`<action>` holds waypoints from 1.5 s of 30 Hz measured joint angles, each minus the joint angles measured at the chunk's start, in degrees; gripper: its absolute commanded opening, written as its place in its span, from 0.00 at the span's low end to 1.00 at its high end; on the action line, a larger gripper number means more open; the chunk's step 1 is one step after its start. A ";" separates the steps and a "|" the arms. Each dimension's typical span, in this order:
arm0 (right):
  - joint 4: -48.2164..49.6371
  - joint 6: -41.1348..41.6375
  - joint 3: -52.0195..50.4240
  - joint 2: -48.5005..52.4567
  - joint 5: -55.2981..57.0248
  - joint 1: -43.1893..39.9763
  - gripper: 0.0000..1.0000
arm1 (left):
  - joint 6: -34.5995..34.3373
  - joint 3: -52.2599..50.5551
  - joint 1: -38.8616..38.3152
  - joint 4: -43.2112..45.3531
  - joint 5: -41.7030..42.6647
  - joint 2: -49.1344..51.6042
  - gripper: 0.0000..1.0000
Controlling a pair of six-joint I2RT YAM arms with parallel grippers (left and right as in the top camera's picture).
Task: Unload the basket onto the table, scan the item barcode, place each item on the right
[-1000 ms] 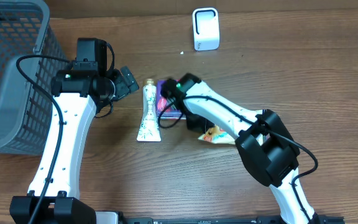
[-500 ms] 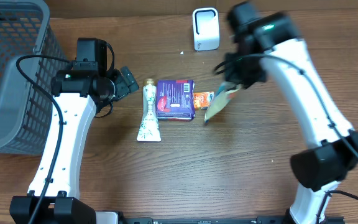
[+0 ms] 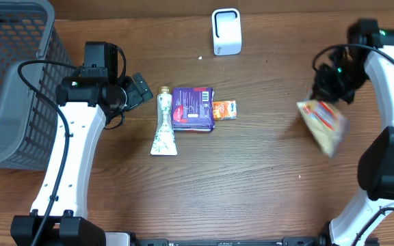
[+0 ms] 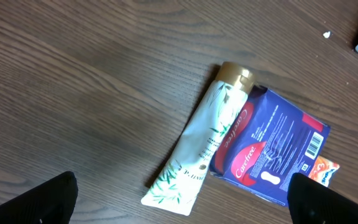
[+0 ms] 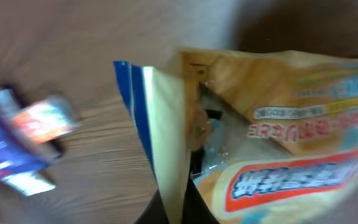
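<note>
Wooden worktop (image 3: 252, 179): a snack packet (image 3: 322, 124) is being grasped above it by the right pincer (image 3: 325, 96); the left pincer (image 3: 139, 89) is being held released near a tube (image 3: 163, 128).

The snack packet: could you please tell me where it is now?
In the overhead view the snack packet hangs from the right gripper at the far right, well away from the purple pack and orange sachet mid-table.

On blue pack (image 4: 272, 155): "Carefree" in white script, barcode near corner. On white tube (image 4: 199, 152): dark lettering, too small to read. On snack bag (image 5: 291, 155): blurred print, unreadable.
</note>
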 measured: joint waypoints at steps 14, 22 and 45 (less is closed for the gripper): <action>0.61 1.51 5.68 0.20 -4.72 -6.27 0.04 | 0.00 0.00 0.00 0.00 0.00 0.00 1.00; 8.11 1.46 7.87 0.20 -24.37 -1.73 0.04 | 0.02 0.00 0.00 -0.02 0.02 0.04 1.00; 2.56 4.87 -2.05 2.43 -6.54 -5.07 0.04 | 0.26 0.02 0.00 -0.07 0.68 4.55 1.00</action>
